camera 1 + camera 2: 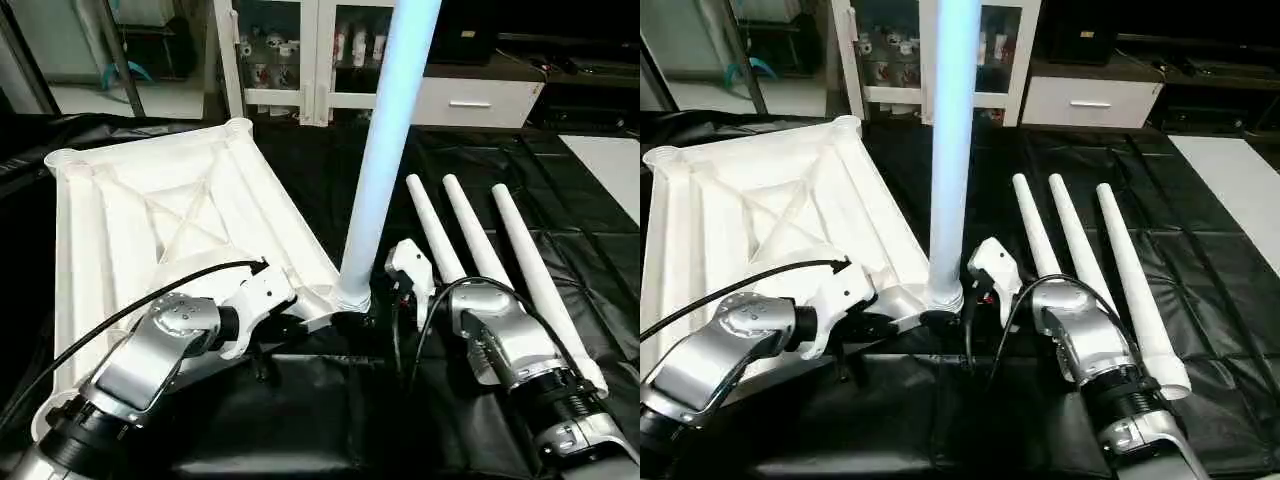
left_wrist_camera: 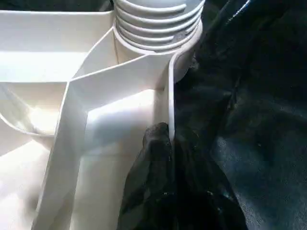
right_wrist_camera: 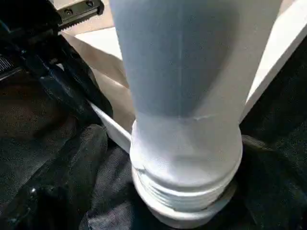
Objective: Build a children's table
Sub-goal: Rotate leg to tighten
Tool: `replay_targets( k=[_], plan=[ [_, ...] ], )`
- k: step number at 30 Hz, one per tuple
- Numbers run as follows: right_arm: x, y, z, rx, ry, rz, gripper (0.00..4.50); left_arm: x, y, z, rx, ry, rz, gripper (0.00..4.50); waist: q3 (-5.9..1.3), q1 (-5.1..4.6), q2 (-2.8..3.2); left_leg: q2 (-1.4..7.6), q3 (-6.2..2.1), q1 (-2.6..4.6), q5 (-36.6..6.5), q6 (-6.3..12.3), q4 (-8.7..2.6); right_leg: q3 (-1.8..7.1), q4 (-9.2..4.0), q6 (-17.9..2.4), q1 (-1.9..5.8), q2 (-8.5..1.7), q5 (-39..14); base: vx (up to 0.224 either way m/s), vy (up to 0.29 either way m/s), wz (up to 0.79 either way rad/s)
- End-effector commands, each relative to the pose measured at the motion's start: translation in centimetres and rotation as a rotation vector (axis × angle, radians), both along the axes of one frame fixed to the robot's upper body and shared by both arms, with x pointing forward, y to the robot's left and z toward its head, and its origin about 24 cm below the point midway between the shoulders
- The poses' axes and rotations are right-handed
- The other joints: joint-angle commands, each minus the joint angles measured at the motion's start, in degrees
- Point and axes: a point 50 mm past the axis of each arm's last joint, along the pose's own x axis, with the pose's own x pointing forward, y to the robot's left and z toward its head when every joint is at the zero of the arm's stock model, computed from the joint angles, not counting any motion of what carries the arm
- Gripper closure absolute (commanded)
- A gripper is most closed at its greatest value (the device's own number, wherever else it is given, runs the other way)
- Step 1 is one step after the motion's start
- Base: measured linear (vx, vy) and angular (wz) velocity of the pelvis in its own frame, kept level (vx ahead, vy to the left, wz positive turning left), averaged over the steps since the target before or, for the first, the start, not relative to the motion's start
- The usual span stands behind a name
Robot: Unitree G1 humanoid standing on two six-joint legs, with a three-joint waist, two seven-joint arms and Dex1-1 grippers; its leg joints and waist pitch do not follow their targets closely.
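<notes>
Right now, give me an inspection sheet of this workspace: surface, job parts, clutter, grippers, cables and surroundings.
Surface: black sheet, creased.
Job's things: tabletop ribbed side up; one leg upright in its near corner socket; three loose legs lying side by side.
Clutter: nothing seen.
Grippers: left gripper shut on the tabletop's rim; right gripper open around the upright leg's base.
Cables: black cable over the left forearm.
Surroundings: white cabinet behind.

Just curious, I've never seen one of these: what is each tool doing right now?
Left tool: shut on the tabletop's edge wall.
Right tool: open around the upright leg's base, not clamped.
</notes>
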Motion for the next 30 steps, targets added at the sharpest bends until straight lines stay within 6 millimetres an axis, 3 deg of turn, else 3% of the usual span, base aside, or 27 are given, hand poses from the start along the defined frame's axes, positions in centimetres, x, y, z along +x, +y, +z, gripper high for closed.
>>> replay_targets(
  k=[1, 7, 12, 13, 17, 18, 19, 22, 24, 25, 30],
  plan=[
    [0.0, 0.4, 0.2, 0.011, 0.001, 0.02, 0.45, -1.0, -0.5, -1.0, 0.007, 0.069, -0.047, 4.5, -2.76, -0.27, 0.58, 2.95, -0.88, 0.43, -12.66, 0.74, -4.65, 2.3, -3.69, -13.26, 2.41, -3.2, -12.76, 0.0, 0.0, 0.0],
    [0.1, 0.3, 0.2, 0.025, 0.01, 0.011, 0.99, -0.7, -0.3, -0.9, 0.012, 0.066, -0.044, 4.5, -2.96, -0.2, 0.74, 2.87, -0.8, 0.42, -10.33, 1.07, -4.45, 2.25, -3.28, -14.16, 2.56, -3.13, -8.76, 0.0, 0.0, 0.0],
    [-0.1, 0.3, 0.0, 0.025, 0.018, 0.016, 1.31, -0.9, -0.4, -0.9, 0.015, 0.072, -0.055, 4.5, -2.92, -0.1, 0.7, 2.88, -0.81, 0.44, -10.86, 1.02, -4.47, 2.26, -3.34, -14.12, 2.6, -3.16, -9.72, 0.0, 0.0, 0.0],
    [-0.1, 0.3, 0.0, 0.025, 0.02, 0.019, 1.53, -0.9, -0.5, -0.9, 0.015, 0.074, -0.057, 4.5, -2.93, -0.09, 0.8, 2.86, -0.84, 0.43, -10.88, 0.95, -4.47, 2.25, -3.3, -14.09, 2.62, -3.16, -9.68, 0.0, 0.0, 0.0],
    [-0.3, 0.4, -0.3, 0.028, 0.03, 0.012, 1.69, -1.0, -0.4, -1.0, 0.016, 0.08, -0.049, 4.5, -3.0, -0.08, 0.68, 2.87, -0.82, 0.47, -10.49, 0.9, -4.42, 2.24, -3.22, -14.22, 2.65, -3.14, -8.89, 0.0, 0.0, 0.0],
    [-0.4, 0.4, -0.7, 0.018, 0.037, -0.009, 1.72, -1.0, -0.4, -1.1, 0.018, 0.082, -0.047, 4.5, -3.0, -0.12, 1.04, 2.83, -0.82, 0.44, -10.36, 0.87, -4.42, 2.21, -3.21, -14.37, 2.66, -3.09, -8.2, 0.0, 0.0, 0.0],
    [-0.4, 0.5, -0.9, 0.012, 0.04, -0.023, 1.73, -1.1, -0.4, -1.1, 0.019, 0.083, -0.046, 4.5, -2.99, -0.17, 0.94, 2.82, -0.82, 0.42, -10.43, 0.84, -4.42, 2.22, -3.18, -14.43, 2.65, -3.1, -8.13, 0.0, 0.0, 0.0],
    [0.0, 0.8, -1.5, -0.006, 0.039, -0.104, 1.75, -0.9, -0.5, -1.1, 0.015, 0.075, -0.031, 4.5, -2.74, -0.33, 0.89, 2.82, -0.88, 0.43, -12.51, 0.27, -4.62, 2.23, -3.44, -14.03, 2.57, -3.12, -11.0, 0.0, 0.0, 0.0],
    [0.4, 1.7, -2.3, -0.006, 0.046, -0.223, 1.75, 0.2, -1.0, -1.4, 0.012, 0.035, 0.055, 4.5, -2.26, -0.87, 0.74, 2.74, -1.19, 0.63, -18.1, -1.52, -4.93, 2.2, -4.37, -11.38, 2.15, -3.27, -20.94, 0.0, 0.0, 0.0],
    [0.4, 1.8, -2.3, -0.006, 0.047, -0.225, 1.75, 0.2, -1.0, -1.4, 0.011, 0.034, 0.057, 4.5, -2.21, -0.95, 0.76, 2.72, -1.27, 0.79, -19.17, -1.9, -4.94, 2.17, -4.64, -10.6, 1.99, -3.3, -23.12, 0.0, 0.0, 0.0],
    [1.1, 3.5, -3.3, -0.02, 0.061, -0.381, 1.76, 1.8, -2.1, -1.7, 0.005, 0.006, 0.184, 4.5, -2.29, -1.93, 0.85, 2.54, -1.63, 0.8, -21.75, -2.47, -4.95, 2.09, -5.1, -8.9, 1.5, -3.26, -26.01, 0.0, 0.0, 0.0]
  ],
)
